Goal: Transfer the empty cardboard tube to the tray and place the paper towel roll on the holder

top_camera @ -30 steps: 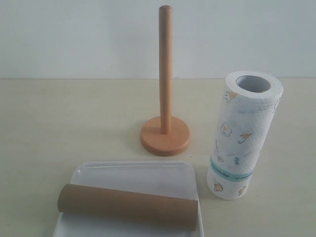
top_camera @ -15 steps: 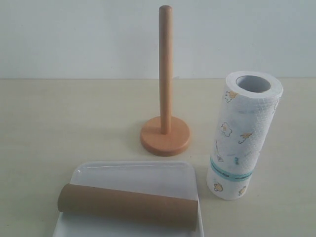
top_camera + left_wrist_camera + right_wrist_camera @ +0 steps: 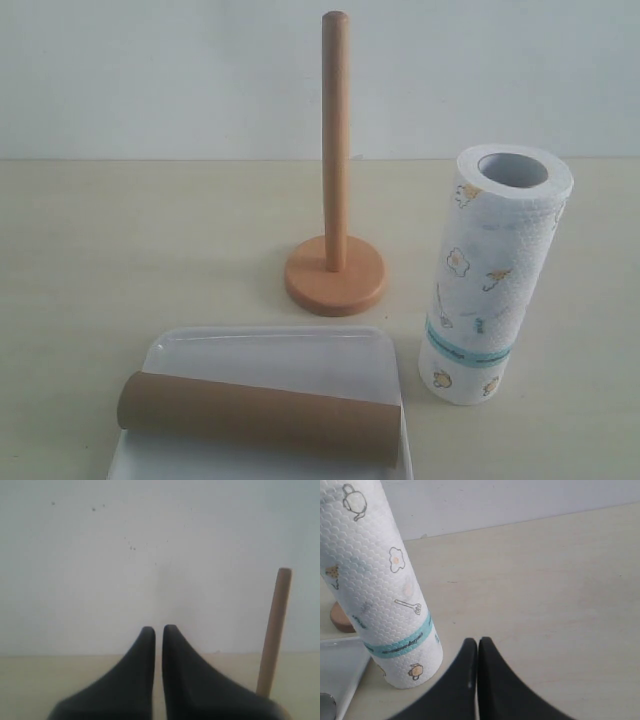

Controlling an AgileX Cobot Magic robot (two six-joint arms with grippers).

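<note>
The brown cardboard tube (image 3: 260, 416) lies on its side across the white tray (image 3: 270, 355) at the front left. The wooden holder (image 3: 335, 200) stands bare behind it, its rod (image 3: 274, 630) also showing in the left wrist view. The paper towel roll (image 3: 495, 275) stands upright on the table at the right, and appears close by in the right wrist view (image 3: 380, 580). Neither gripper appears in the exterior view. My left gripper (image 3: 158, 629) is shut with nothing in it, away from the rod. My right gripper (image 3: 478, 642) is shut and empty, beside the roll and not touching it.
A pale beige table (image 3: 120, 250) carries everything, with a plain white wall (image 3: 150, 80) behind it. A corner of the tray (image 3: 340, 665) and the edge of the holder's base (image 3: 340, 617) show beside the roll in the right wrist view.
</note>
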